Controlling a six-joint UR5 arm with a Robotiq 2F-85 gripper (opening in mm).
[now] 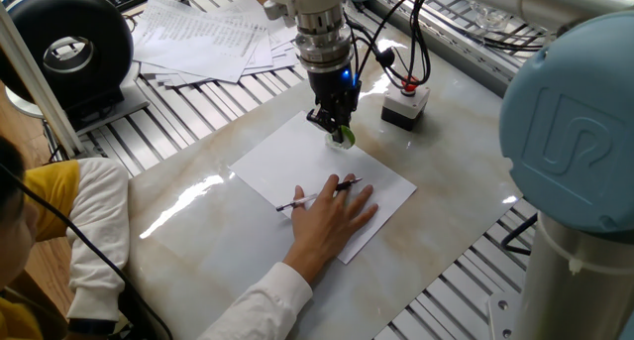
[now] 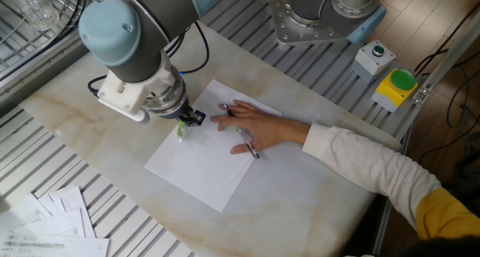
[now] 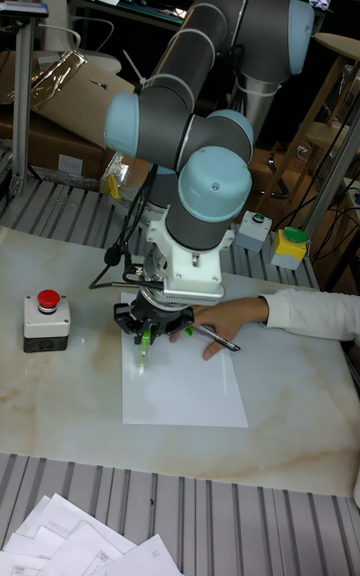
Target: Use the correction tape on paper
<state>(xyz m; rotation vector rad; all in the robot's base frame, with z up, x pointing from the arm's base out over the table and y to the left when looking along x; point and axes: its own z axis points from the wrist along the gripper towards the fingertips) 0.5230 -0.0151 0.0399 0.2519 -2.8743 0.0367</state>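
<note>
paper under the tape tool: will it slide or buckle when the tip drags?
The paper is a single thin sheet on glossy marble, so likely light, floppy and prone to sliding. A hand lies flat on it, probably pinning it. The gripper holds the correction tape near the free end, which may ripple.

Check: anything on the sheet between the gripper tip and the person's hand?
No. Between the gripper, shut on the green correction tape, and the hand with its pen, the paper is bare; one fixed view shows it.

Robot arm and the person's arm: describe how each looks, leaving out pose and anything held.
The robot arm has grey tubular links with light blue round joint caps, one embossed with a UR logo, and a silver wrist section. Black cables loop down to its small black hand, where a blue light glows. The person's arm wears a white long sleeve with yellow above it.
</note>
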